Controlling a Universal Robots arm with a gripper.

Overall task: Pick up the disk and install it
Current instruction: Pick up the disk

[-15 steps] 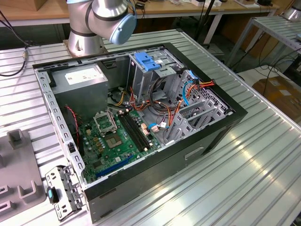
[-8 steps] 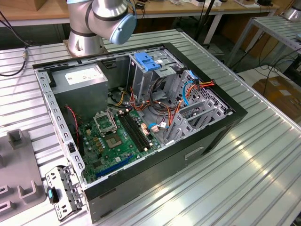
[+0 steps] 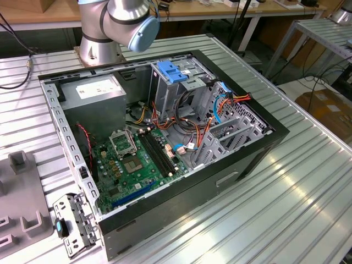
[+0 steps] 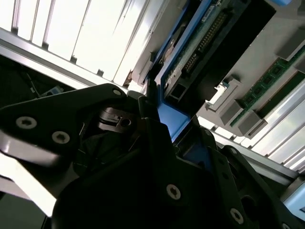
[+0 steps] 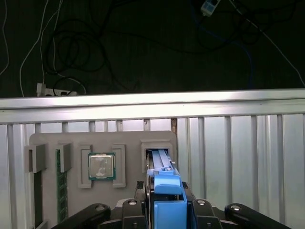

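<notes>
The disk (image 5: 161,161) stands on edge in a slot of the grey holder plate (image 5: 128,143), its blue side rail (image 5: 167,193) facing me. In the first wrist view my gripper (image 5: 166,195) sits over its near end, with a dark finger pressed against each side of the blue rail. The second wrist view shows the disk's (image 4: 205,47) circuit-board side and blue rail (image 4: 171,119) running up out of my black gripper (image 4: 164,121).
The holder plate also carries a processor chip (image 5: 101,167) and a memory stick (image 5: 61,191). In the exterior view an open computer case (image 3: 231,170) lies on the ribbed metal table (image 3: 297,209), with a blue bracket (image 3: 173,71) on its drive cage, a grey power supply (image 3: 96,93) and loose cables.
</notes>
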